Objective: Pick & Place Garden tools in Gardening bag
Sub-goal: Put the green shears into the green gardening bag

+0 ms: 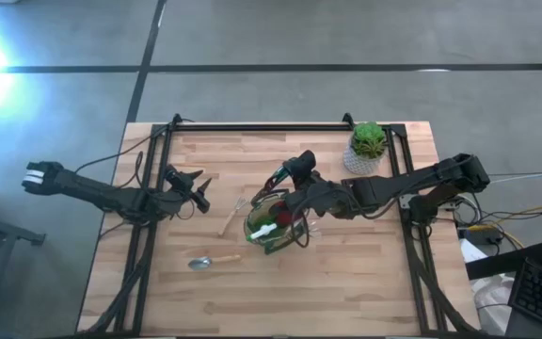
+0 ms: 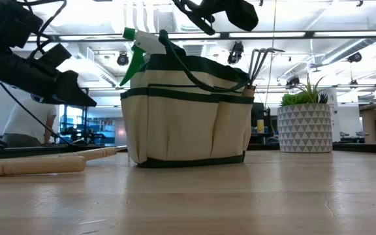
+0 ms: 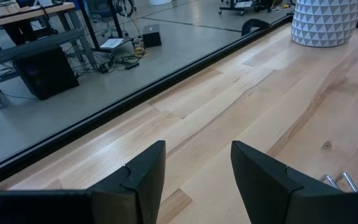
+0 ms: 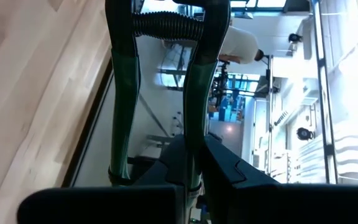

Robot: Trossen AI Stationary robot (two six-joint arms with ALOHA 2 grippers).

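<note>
The olive-tan gardening bag (image 1: 273,226) stands upright mid-table (image 2: 188,117). A green-and-white spray bottle (image 2: 141,46) and a small rake's tines (image 2: 261,60) stick out of its mouth. Above the bag's far rim my right gripper (image 1: 296,186) is shut on the dark-handled pruning shears (image 1: 285,174). A wooden-handled fork (image 1: 231,217) and a metal trowel (image 1: 210,261) lie flat on the table, left of the bag. My left gripper (image 1: 196,191) hangs open left of them, with nothing between its fingers (image 3: 194,180). My right gripper pinches one of the shears' two handles (image 4: 194,134) between its two fingers; the other handle (image 4: 122,93) stands free beside it. The fingers run along the handle. The spring (image 4: 166,25) lies beyond the fingertips. The shears hang clear above the bag (image 2: 198,16).
A green plant in a white patterned pot (image 1: 367,148) stands at the far right of the table (image 2: 304,127). A black frame rail (image 1: 262,126) runs along the far edge. Bare wood lies toward the near edge (image 1: 280,301).
</note>
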